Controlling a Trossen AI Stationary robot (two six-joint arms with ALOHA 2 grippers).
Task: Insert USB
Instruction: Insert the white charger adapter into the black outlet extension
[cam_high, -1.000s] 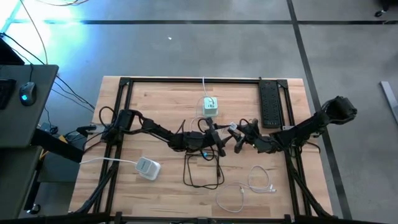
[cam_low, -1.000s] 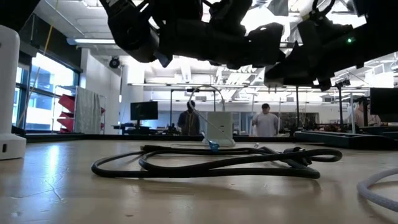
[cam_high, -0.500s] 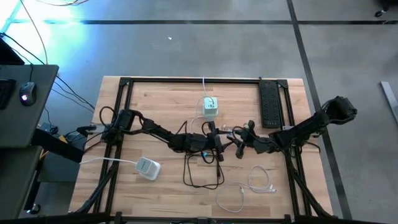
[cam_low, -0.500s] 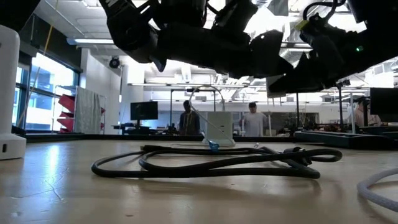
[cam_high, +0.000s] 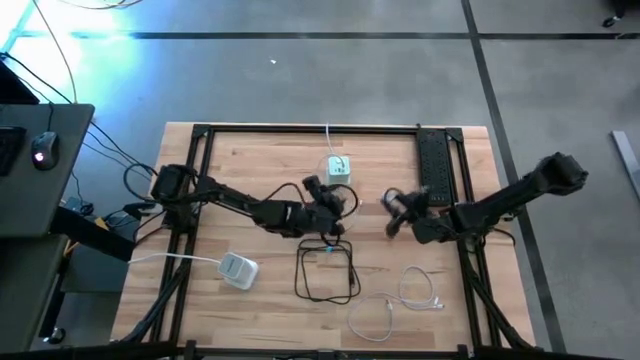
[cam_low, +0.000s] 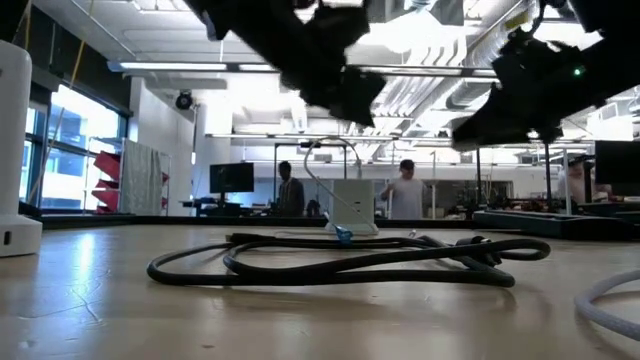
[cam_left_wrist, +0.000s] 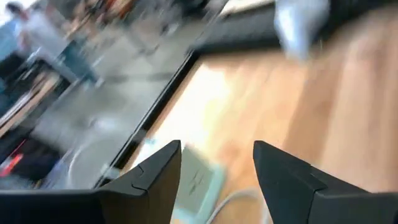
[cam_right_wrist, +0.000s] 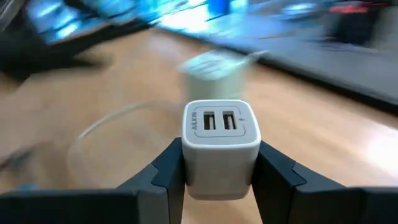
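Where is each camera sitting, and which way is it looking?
High view: above the table, looking straight down; both arms show, with the left gripper and the right gripper.
Low view: at tabletop height, looking across the black cable into the room; arms hang overhead.
Left wrist view: on the left arm, looking past its open fingers at the wood.
Right wrist view: on the right arm, fingers holding the white USB charger.
Shared: the high and low views both show the black cable.

Table (cam_high: 250, 160): pale wood, smooth, matt.
Charger (cam_right_wrist: 221, 140): white plastic, smooth, slightly glossy.
Cable (cam_low: 340, 262): black, rubbery, matt.
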